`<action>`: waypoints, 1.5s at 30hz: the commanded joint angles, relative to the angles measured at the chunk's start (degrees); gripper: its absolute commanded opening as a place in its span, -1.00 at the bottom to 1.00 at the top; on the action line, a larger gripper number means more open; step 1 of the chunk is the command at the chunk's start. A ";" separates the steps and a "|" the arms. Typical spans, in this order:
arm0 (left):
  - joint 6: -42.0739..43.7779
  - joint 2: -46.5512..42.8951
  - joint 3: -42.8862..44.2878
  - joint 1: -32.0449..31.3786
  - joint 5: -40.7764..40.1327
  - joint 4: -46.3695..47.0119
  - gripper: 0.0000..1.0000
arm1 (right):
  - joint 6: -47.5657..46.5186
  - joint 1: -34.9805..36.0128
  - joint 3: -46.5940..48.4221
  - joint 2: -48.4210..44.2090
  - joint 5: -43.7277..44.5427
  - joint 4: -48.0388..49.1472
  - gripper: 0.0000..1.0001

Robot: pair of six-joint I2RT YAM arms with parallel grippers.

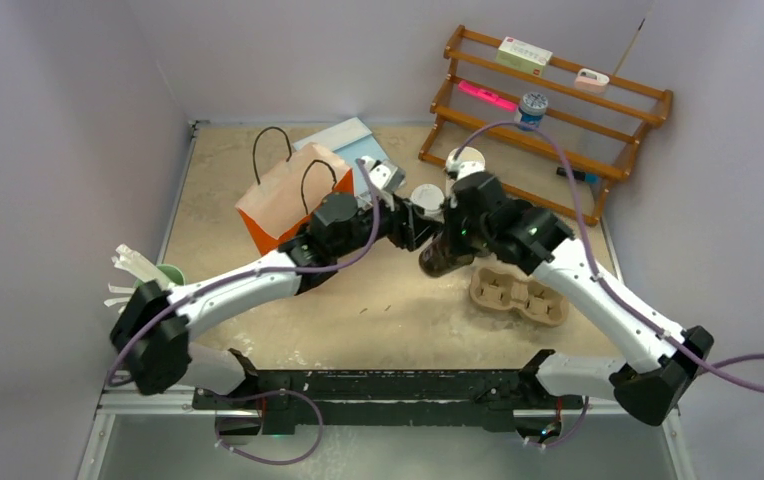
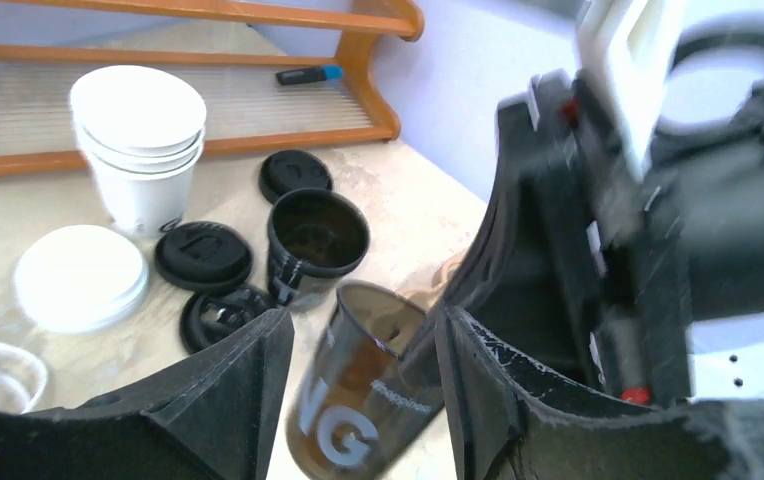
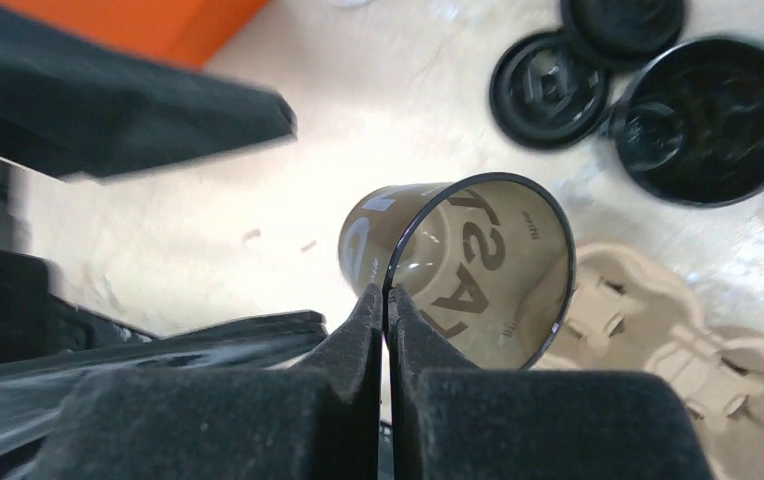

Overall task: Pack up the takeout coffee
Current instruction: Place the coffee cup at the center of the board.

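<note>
Pinching the rim of one black cup (image 3: 478,265), my right fingers (image 3: 343,345) are closed on its wall, one pad inside and one outside. The cup hangs tilted above the surface (image 3: 188,250), mouth toward the right wrist camera, white lettering on its side, just beside one end of the pulp carrier (image 3: 658,340). My left fingers (image 2: 238,390) stand spread, one on either side of the same cup; I cannot tell whether they touch it.

From overhead, the right arm (image 1: 598,290) runs from its base at the lower right diagonally inward, its wrist angled down over the cup. The left arm (image 1: 248,280) stretches from the lower left, forearm low, its wrist beside the orange bag (image 1: 288,200). The two wrists meet near mid-surface.

A second black cup (image 2: 316,240) stands upright and uncovered on the surface, with black lids (image 2: 203,255) lying flat around it. Beyond these are stacked white cups (image 2: 138,130), a white lid (image 2: 80,275) and a wooden rack (image 1: 548,110).
</note>
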 commanded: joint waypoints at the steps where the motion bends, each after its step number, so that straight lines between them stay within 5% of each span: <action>1: 1.13 -8.87 -6.36 -0.52 -6.32 -10.43 0.15 | 6.59 11.59 -4.75 1.01 7.60 -0.77 -1.00; 15: -0.31 -31.99 -13.70 -1.06 -17.28 -32.23 0.23 | 11.62 28.09 -4.05 19.79 23.85 -0.37 -0.99; 23: 0.64 -33.90 -14.58 -1.06 -19.87 -35.55 0.27 | 11.49 28.99 -4.16 16.78 23.32 1.28 0.02; 28: 1.55 -33.84 -14.66 -1.06 -18.10 -35.61 0.29 | 11.61 28.75 -3.19 13.20 23.84 0.27 0.35; 30: 1.77 -33.55 -14.86 -1.06 -16.92 -35.50 0.29 | 10.78 27.56 -3.14 12.06 25.62 0.66 0.53; 38: 4.50 -31.88 -16.07 -1.07 -8.24 -31.40 0.31 | 3.21 6.98 -8.49 6.62 12.98 14.40 0.60; 45: 5.92 -31.49 -14.93 -1.06 -7.97 -31.81 0.31 | 3.62 0.82 -8.85 15.72 15.36 21.34 0.49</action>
